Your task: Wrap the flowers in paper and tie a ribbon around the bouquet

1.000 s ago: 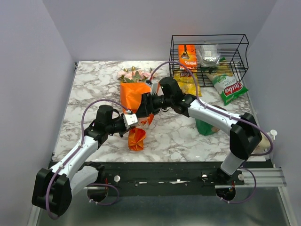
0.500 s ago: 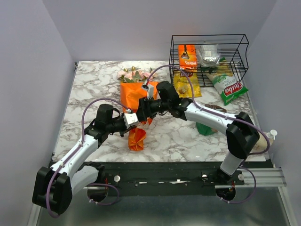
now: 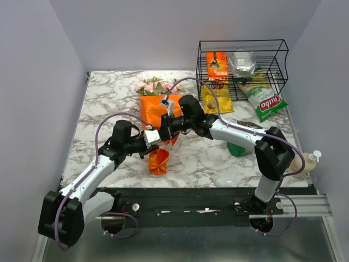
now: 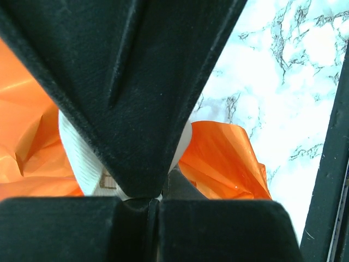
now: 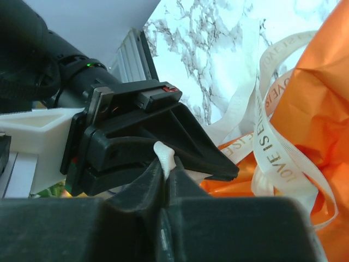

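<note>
The bouquet lies mid-table: the pale pink flowers point(image 3: 155, 85) at the far end, the orange paper point(image 3: 154, 109) round them, and its flared tail point(image 3: 158, 161) nearer to me. The two grippers meet at the waist. My left gripper point(image 3: 151, 138) point(image 4: 149, 200) is shut, with the cream ribbon point(image 4: 82, 158) running into its tips. My right gripper point(image 3: 164, 127) point(image 5: 166, 173) is shut on a short end of the ribbon point(image 5: 165, 157), right against the left fingers point(image 5: 180, 136). Loose printed ribbon loops point(image 5: 272, 136) lie over the paper point(image 5: 319, 103).
A black wire basket point(image 3: 283, 57) at the back right holds snack packets. A yellow packet point(image 3: 214, 99) and a green chip bag point(image 3: 265, 102) lie in front of it. A green object point(image 3: 237, 148) sits under the right arm, and a pale bottle point(image 3: 306, 161) is at the right edge.
My right gripper has moved left up to the left gripper and shut on the ribbon end. The left arm and the bouquet have stayed put.
</note>
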